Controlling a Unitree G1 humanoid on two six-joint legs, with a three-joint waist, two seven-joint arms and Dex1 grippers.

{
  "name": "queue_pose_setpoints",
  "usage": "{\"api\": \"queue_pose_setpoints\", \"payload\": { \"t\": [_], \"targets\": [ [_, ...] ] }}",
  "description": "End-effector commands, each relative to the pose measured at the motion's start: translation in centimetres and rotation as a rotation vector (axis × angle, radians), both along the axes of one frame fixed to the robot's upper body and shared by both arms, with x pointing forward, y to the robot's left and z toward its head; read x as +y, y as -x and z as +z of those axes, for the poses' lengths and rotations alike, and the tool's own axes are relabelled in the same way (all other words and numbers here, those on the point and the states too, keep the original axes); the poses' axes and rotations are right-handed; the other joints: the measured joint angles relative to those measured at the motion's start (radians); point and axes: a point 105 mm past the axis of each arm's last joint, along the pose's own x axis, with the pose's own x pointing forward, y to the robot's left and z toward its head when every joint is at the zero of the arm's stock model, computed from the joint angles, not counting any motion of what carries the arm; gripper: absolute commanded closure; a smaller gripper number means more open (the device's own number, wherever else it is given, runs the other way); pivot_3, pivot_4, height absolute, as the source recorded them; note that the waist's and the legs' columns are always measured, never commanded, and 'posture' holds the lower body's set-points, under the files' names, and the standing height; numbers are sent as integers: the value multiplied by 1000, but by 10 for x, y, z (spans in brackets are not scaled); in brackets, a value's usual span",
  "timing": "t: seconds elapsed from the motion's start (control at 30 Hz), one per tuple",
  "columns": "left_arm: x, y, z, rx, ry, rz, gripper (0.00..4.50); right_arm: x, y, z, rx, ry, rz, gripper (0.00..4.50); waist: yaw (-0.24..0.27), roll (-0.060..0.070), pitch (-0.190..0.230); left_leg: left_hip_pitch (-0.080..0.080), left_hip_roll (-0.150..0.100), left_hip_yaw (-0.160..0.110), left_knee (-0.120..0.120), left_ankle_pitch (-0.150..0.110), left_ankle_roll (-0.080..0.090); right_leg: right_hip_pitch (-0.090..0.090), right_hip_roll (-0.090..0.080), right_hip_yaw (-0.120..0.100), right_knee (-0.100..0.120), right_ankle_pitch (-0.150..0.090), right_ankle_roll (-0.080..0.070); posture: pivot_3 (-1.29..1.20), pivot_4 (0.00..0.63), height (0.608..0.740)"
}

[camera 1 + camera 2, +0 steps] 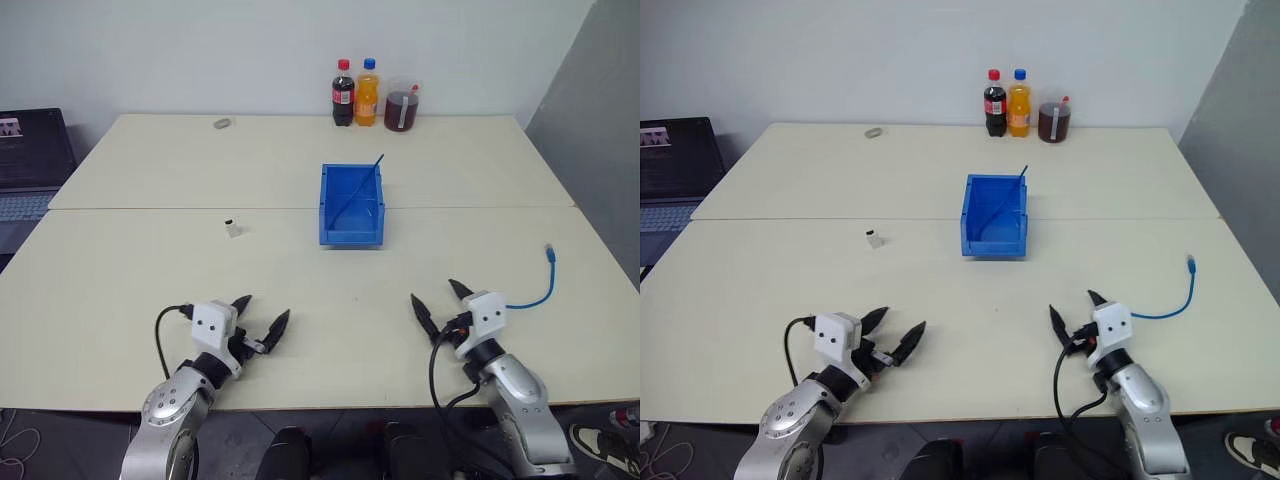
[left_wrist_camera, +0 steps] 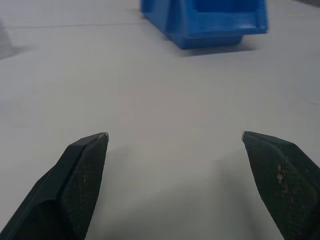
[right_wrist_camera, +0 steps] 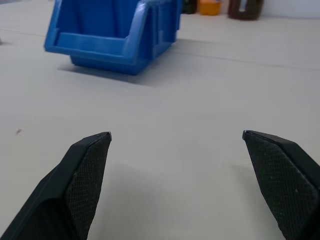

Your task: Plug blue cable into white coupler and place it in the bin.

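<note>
My right gripper (image 1: 442,299), near edge, jaws wide, empty: blue cable (image 1: 536,289) just beside, toward right edge. Left gripper (image 1: 262,318) wide, empty; white coupler (image 1: 233,228) ahead, mid-table.

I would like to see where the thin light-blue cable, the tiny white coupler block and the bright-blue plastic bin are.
thin light-blue cable (image 1: 540,293), left eye view, its curved middle.
tiny white coupler block (image 1: 233,228), left eye view, its body.
bright-blue plastic bin (image 1: 350,236), left eye view, front wall.
</note>
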Motion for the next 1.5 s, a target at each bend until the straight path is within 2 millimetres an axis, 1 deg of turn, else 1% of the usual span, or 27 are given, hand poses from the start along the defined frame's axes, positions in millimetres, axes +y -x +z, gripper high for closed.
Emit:
{"api": "queue_pose_setpoints", "payload": {
  "t": [0.03,0.13,0.17,0.2,0.27,0.4,0.43,0.5,0.57,0.63,0.73,0.8,0.9,0.97,1.03,1.13,1.23,1.27,1.3,1.37,1.4,1.5],
  "targets": [
    [-23,-1,21,-39,36,-144,0,-16,5,26,-88,5,-57,18,0,0,0,0,0,0,0,0,0,0,0,0,0,0,0,0,150,740],
    [-42,-9,33,-77,-10,-268,0,-30,14,36,-102,15,-110,18,-1,1,1,0,0,0,0,0,0,0,0,0,0,0,0,0,150,740],
    [-51,-10,37,-104,-48,-325,0,-38,16,38,-96,9,-160,18,0,1,1,0,0,0,0,0,0,0,0,0,0,0,0,0,150,740],
    [-59,-13,43,-138,-78,-372,0,-52,16,39,-76,-8,-252,18,1,1,1,0,0,-1,0,0,0,0,1,0,0,0,0,0,150,740],
    [-77,-11,54,-151,-75,-533,0,-76,17,40,-35,1,-383,18,0,1,1,0,0,0,0,0,0,0,1,0,0,0,0,0,150,740],
    [-94,-13,68,-161,-89,-693,0,-104,12,42,52,-21,-540,18,-5,1,1,1,-1,4,0,0,0,0,1,1,0,1,1,0,150,740],
    [-98,-14,70,-154,-98,-731,0,-114,11,41,84,-18,-589,18,-7,2,1,0,-1,4,0,0,0,-1,1,1,0,1,1,0,150,740],
    [-103,-14,73,-144,-111,-783,0,-126,8,41,130,-14,-642,18,-7,2,1,0,0,5,0,0,0,-2,2,1,1,0,1,0,150,740],
    [-107,-9,73,-92,-135,-884,0,-140,1,38,204,-43,-655,18,-7,2,1,0,0,5,-1,0,0,-3,2,1,1,0,1,0,150,740],
    [-109,-9,72,-74,-164,-926,0,-146,-6,37,248,-63,-639,18,-7,2,1,-1,0,6,-1,0,0,-3,2,2,1,0,0,0,150,740],
    [-112,-18,76,-82,-186,-903,0,-150,-15,34,306,-68,-595,18,-5,2,1,-3,0,6,-1,0,1,-5,2,2,0,0,0,0,150,740],
    [-117,-23,79,-86,-192,-889,0,-154,-26,31,340,-54,-558,18,-5,2,1,-5,0,6,0,0,1,-6,2,2,1,1,0,0,150,740],
    [-121,-24,80,-92,-207,-895,0,-161,-43,28,371,-29,-532,18,-7,2,2,-6,-1,7,1,0,1,-7,2,2,1,1,1,0,150,740],
    [-122,-23,79,-97,-219,-901,0,-171,-53,24,400,-25,-540,18,-10,2,2,-6,-1,8,1,0,1,-7,2,3,1,1,1,0,150,740],
    [-123,-22,78,-97,-222,-904,0,-179,-60,22,421,-28,-554,18,-9,2,2,-6,-1,8,0,0,1,-7,2,3,1,3,-4,0,150,740],
    [-122,-22,78,-100,-225,-898,0,-184,-64,15,473,-62,-539,504,-8,2,2,-6,-1,8,1,0,1,-7,2,3,0,4,-4,0,150,740],
    [-122,-21,78,-103,-224,-891,0,-186,-65,10,508,-64,-517,1339,-7,2,2,-7,-1,8,2,0,1,-7,2,3,0,4,-4,0,150,740],
    [-121,-21,78,-103,-226,-889,0,-186,-66,9,513,-56,-508,1517,-7,2,2,-7,-1,8,2,0,1,-7,2,3,0,4,-4,0,150,740],
    [-120,-21,78,-103,-228,-886,0,-186,-67,9,513,-55,-502,1800,-6,2,2,-7,-1,8,2,0,1,-7,2,3,0,4,-4,0,150,740],
    [-118,-22,78,-103,-231,-882,0,-186,-68,10,511,-49,-497,2132,-6,2,2,-7,-1,8,3,0,1,-7,2,3,0,4,-3,0,150,740],
    [-118,-22,78,-103,-232,-878,0,-186,-69,10,509,-46,-493,2481,-7,2,2,-7,-1,8,3,0,1,-6,2,3,0,4,-3,0,150,740],
    [-116,-23,78,-103,-233,-871,0,-185,-71,12,497,-49,-480,3259,-6,2,2,-7,-1,8,4,0,1,-6,2,3,1,5,-3,0,150,740]
  ]
}}
